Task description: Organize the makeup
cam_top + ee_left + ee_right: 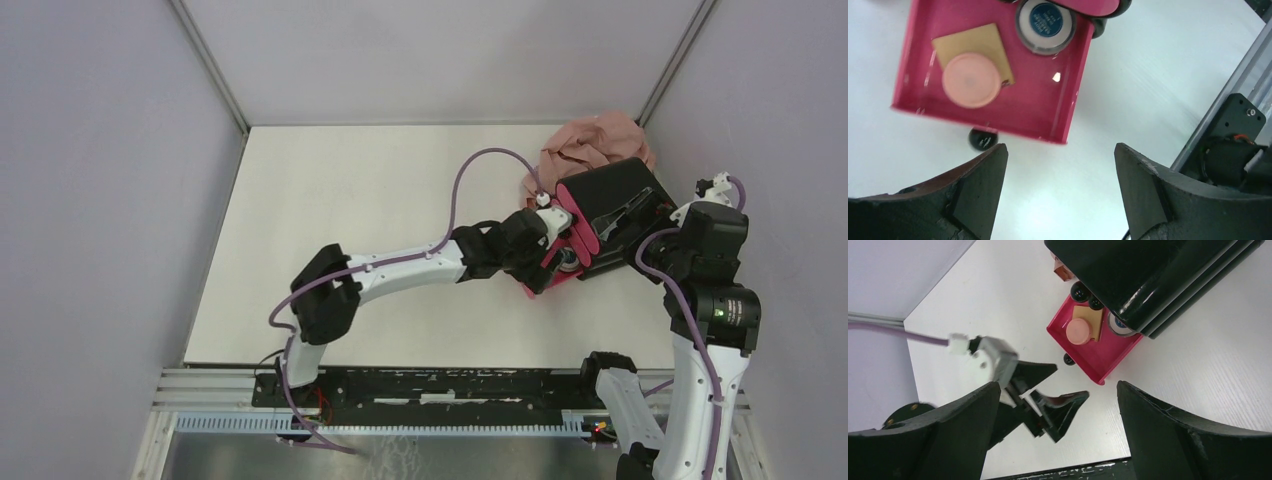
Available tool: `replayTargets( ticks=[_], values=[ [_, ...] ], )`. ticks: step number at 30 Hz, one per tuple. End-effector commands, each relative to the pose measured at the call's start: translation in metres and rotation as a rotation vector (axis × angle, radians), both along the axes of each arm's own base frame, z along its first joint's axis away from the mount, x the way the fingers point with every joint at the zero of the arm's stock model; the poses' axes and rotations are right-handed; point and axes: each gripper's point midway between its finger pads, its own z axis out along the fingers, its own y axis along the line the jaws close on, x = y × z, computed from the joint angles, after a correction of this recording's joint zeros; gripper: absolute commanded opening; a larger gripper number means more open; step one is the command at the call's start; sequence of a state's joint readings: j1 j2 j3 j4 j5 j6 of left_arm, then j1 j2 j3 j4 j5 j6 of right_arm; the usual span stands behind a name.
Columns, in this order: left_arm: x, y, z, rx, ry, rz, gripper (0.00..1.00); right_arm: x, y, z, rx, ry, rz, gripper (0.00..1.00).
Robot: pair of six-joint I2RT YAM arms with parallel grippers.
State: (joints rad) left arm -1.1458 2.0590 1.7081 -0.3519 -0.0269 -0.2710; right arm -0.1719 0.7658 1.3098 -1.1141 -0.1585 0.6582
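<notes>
White desk (380,200) is found bearing the black box (620,215) by its far right corner, magenta drawer (1043,107) drawn out to house the round salmon puff (971,80), tan square pad (983,42) and round silver compact (1045,20); left gripper (1060,155) and right gripper (1058,387) are held nearby, fingers apart, empty.

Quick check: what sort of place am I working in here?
Probably a lab robot test cell, not a home vanity: a bare white table, blank grey wall panels closing it in, and an aluminium rail along the near edge.
</notes>
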Motion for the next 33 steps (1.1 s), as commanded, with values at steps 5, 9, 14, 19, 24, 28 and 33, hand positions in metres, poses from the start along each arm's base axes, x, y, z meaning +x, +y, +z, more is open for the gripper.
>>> replayTargets(
  ticks=[5, 9, 14, 19, 24, 28, 33],
  values=[
    [0.023, 0.064, -0.011, 0.026, 0.016, 0.077, 0.82, 0.009, 0.003, 0.003, 0.008, -0.039, 0.019, 0.93],
    [0.036, 0.082, -0.036, 0.155, -0.094, -0.024, 0.86, 0.008, 0.003, 0.002, 0.002, -0.037, 0.022, 0.93],
    [0.047, 0.075, -0.058, 0.188, -0.166, -0.082, 0.88, 0.01, 0.004, 0.0, 0.01, -0.036, 0.027, 0.93],
    [0.048, 0.052, -0.08, 0.165, -0.126, -0.152, 0.85, 0.009, 0.005, -0.001, 0.009, -0.035, 0.035, 0.93],
    [0.053, 0.037, -0.078, 0.11, -0.135, -0.16, 0.67, 0.009, 0.004, -0.001, -0.002, -0.031, 0.035, 0.93],
    [0.058, 0.03, -0.079, 0.113, -0.139, -0.168, 0.51, 0.011, 0.004, -0.004, 0.001, -0.028, 0.037, 0.93],
    [0.061, 0.017, -0.074, 0.077, -0.146, -0.181, 0.47, 0.012, 0.004, -0.007, 0.003, -0.022, 0.038, 0.94]
  ],
)
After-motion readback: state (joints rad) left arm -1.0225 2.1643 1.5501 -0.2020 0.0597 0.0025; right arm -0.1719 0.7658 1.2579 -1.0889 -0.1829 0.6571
